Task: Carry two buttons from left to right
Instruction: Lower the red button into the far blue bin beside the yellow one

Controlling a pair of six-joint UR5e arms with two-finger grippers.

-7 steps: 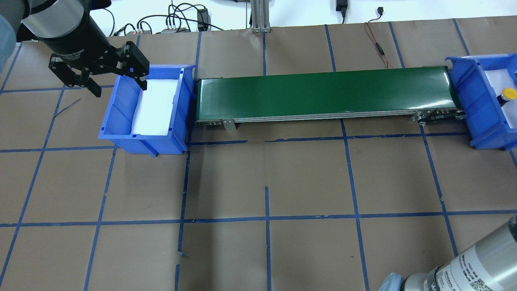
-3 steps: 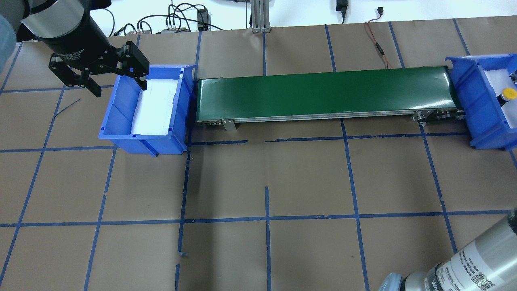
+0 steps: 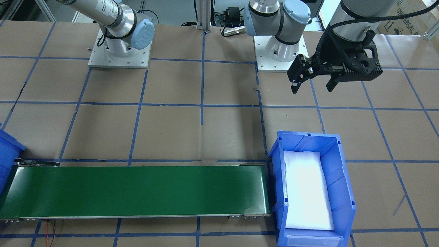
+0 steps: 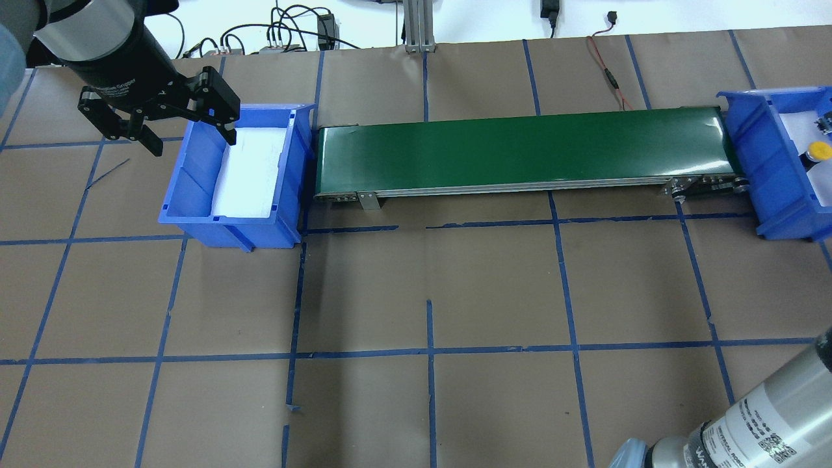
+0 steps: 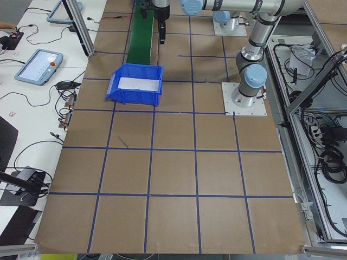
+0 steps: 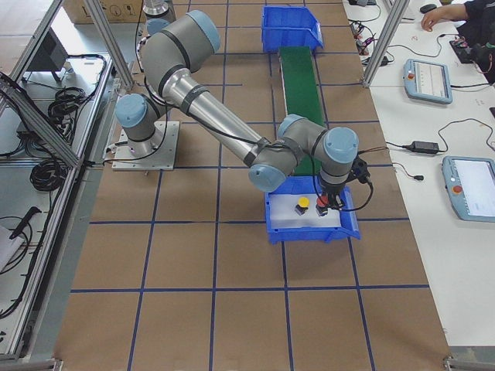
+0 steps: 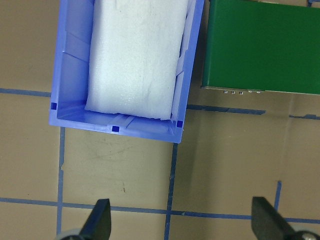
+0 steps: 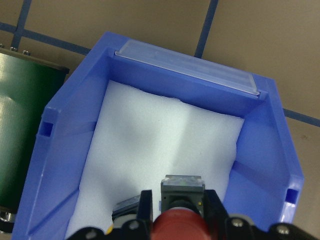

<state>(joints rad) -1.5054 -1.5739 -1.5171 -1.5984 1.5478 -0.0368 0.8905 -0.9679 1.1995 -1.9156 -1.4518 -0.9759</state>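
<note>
The yellow button [image 6: 303,204] stands on the white foam in the right blue bin [image 6: 309,230], and it also shows in the overhead view [image 4: 820,151]. My right gripper [image 8: 179,209] is low inside that bin, shut on the red button [image 8: 180,227], which is held upright over the foam. The side view shows the red button [image 6: 323,205] next to the yellow one. My left gripper [image 4: 193,144] is open and empty, hovering near the left blue bin [image 4: 195,188]. That bin holds only white foam.
A green conveyor belt [image 4: 520,149] runs between the two bins and carries nothing. The left bin [image 3: 343,171] sits at the belt's left end. Brown paper with blue tape lines covers the table [image 4: 429,292]. Cables lie along the far edge.
My right arm has shifted slightly, its forearm drifting right at the overhead view's lower edge. The left arm and the yellow button have not moved.
</note>
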